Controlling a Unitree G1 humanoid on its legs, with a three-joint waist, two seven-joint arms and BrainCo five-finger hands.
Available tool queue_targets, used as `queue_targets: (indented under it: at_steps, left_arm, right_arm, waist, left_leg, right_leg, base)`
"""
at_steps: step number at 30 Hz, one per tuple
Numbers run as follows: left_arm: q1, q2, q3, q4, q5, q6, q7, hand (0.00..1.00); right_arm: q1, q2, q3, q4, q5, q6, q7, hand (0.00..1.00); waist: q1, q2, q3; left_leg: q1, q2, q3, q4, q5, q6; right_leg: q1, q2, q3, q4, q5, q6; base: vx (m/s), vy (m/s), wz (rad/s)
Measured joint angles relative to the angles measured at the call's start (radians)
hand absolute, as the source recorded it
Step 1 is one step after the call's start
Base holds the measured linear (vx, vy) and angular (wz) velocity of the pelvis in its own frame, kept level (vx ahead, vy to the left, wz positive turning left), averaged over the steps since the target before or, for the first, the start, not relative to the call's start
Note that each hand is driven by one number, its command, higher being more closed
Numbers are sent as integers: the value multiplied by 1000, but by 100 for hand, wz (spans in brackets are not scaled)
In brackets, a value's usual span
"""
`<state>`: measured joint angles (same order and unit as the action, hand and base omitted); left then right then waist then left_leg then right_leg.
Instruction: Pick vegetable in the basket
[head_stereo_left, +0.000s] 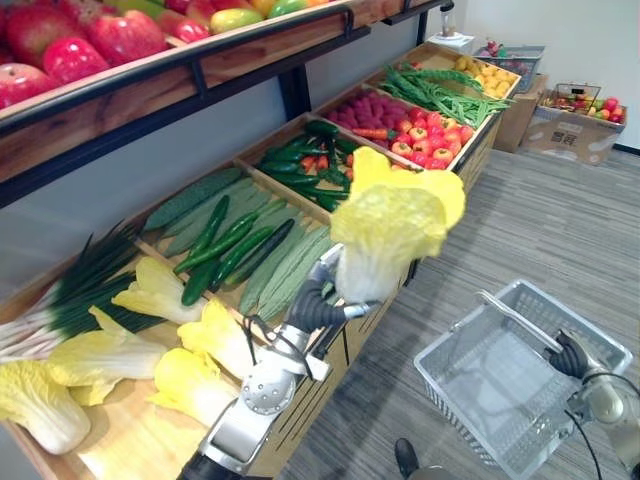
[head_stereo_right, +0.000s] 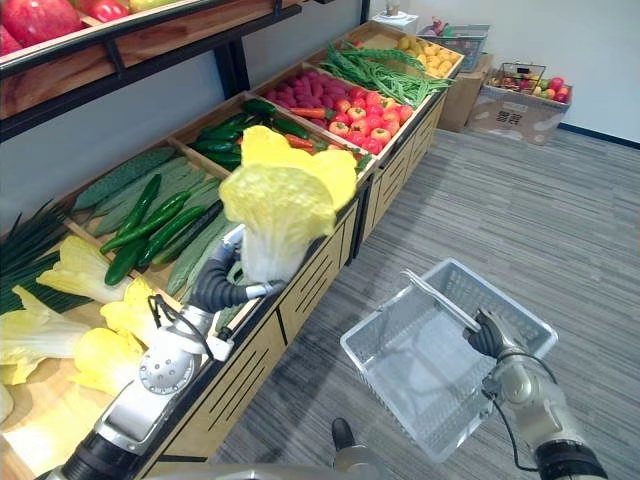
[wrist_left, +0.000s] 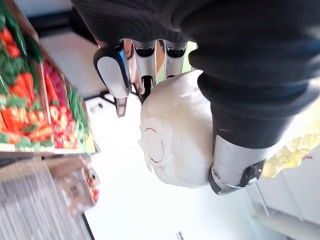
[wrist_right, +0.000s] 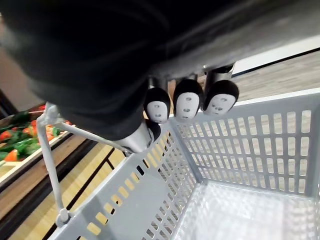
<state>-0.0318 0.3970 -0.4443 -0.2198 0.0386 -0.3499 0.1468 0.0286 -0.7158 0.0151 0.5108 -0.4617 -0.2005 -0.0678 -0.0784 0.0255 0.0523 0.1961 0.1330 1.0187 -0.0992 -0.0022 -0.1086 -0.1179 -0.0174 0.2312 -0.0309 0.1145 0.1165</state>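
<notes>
At centre frame I see my left hand wrapped, fingers and thumb, round the white stalk of 1 yellow cabbage, raised above the wooden display, while lower right my right hand curls round the grey basket by its handle.

Just in front of me the robot's left hand holds a pale yellow-leaved napa cabbage above the front edge of the slanted wooden produce stand. A bin of long green cucumbers lies behind it, and loose yellow cabbages lie in the bin to its left. To its right, apart from the stand, a grey slotted plastic basket hangs over the grey plank floor from the right hand, which is wrapped round its handle.
</notes>
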Motion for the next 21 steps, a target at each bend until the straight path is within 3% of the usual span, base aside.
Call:
queue_targets:
  at_steps: [4, 6, 10, 13, 21]
  left_arm:
    - [-84, 82, -104, -4, -52, -23, -61, 100]
    - [-139, 148, -176, -4, -76, -39, -101, 100]
    - [-197, 176, -264, -13, -118, -48, -147, 100]
    - [-215, 205, -317, -14, -146, -56, -165, 100]
    - [-257, 280, -456, 19, -139, -57, -233, 100]
  right_arm:
    - [7, -69, 54, -105, 0, -32, 22, 100]
    - [6, -117, 108, -162, 1, -57, 32, 100]
    - [5, -176, 181, -193, 3, -95, 36, 100]
    - [0, -202, 230, -220, 3, -96, 41, 100]
    - [-51, -278, 322, -287, 6, -133, 73, 100]
  waist:
    - [3, -3, -4]
    - [2, -5, -8]
    - [-1, -2, -14]
    - [-1, -2, -15]
    - [-4, -2, -15]
  left_leg:
    - [18, 13, 49, 19, -17, -12]
    - [15, 62, 75, 124, -79, -26]
    - [14, 109, 104, 220, -133, -37]
    - [16, 128, 119, 256, -156, -41]
    - [13, 138, 152, 297, -191, -48]
  right_leg:
    - [1, 16, 31, 3, 1, -1]
    - [2, 26, 48, 17, 4, -5]
    - [4, 39, 54, 21, 4, -6]
    - [-1, 49, 57, 34, 4, -6]
    - [-20, 54, 92, 43, 4, -6]
  base:
    - [19, -22, -28]
    - [50, -41, -37]
    - [12, -17, -24]
    - [-29, 5, -15]
    - [-59, -2, -13]
